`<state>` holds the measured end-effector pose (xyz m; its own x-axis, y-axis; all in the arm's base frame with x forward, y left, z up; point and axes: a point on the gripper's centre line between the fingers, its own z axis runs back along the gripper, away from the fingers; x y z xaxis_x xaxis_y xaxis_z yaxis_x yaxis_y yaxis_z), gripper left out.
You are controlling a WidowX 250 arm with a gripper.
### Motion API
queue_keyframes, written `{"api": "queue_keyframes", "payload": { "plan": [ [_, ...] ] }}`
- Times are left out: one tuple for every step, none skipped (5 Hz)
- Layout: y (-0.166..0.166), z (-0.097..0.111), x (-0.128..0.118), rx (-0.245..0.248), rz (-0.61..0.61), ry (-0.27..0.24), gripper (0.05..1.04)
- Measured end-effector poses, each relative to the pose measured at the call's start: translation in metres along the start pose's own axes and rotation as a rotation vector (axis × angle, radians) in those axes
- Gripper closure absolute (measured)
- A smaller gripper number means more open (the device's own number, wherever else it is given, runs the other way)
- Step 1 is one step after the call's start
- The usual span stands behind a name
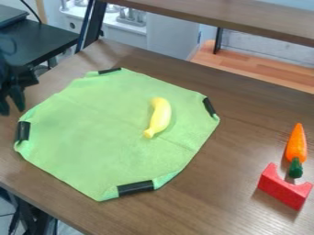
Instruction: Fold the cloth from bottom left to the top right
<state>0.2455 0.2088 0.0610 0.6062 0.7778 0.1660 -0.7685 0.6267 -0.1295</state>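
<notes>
You have the green cloth (89,133) spread on the tabletop (227,193), across the left and middle of the camera view, its four corners turned in under black strips. The end effector (13,110) is at the left edge of the view, just beyond the cloth's upper-left side, its two fingers spread with nothing between them. Expect the cloth to handle light and limp, fairly grippy rather than slick, and hard to damage; it probably sags wherever you don't support it. Your best hold is likely the left corner, at its black strip (23,131), where the doubled layers and slightly raised rim give you something to pinch (a flat stretch would more easily slip out of your grasp). The cloth has no real front; it lies like a square turned on its point, with corners toward the left, top, right and bottom of the view. Its longer span, as you see it, runs from the left corner to the right one at the other strip (210,107), rising slightly to the right, so carry your fold along that line. Mind the yellow banana (159,117) lying on the cloth right of its middle: the fold may cover it or nudge it.
</notes>
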Motion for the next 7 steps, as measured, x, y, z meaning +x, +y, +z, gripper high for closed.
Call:
{"api": "queue_keyframes", "payload": {
  "plan": [
    [0.008,-0.018,0.0,0.022,-0.007,0.023,0.293],
    [0.013,-0.03,0.002,0.042,-0.019,0.016,0.085],
    [0.015,-0.038,-0.001,0.051,-0.033,0.017,0.081],
    [0.018,-0.046,-0.001,0.062,-0.059,0.007,0.083],
    [0.018,-0.05,0.003,0.086,-0.089,-0.021,0.134],
    [0.014,-0.052,0.002,0.097,-0.117,-0.03,0.404],
    [0.003,-0.05,-0.006,0.074,-0.099,0.011,0.706]
  ]
}}
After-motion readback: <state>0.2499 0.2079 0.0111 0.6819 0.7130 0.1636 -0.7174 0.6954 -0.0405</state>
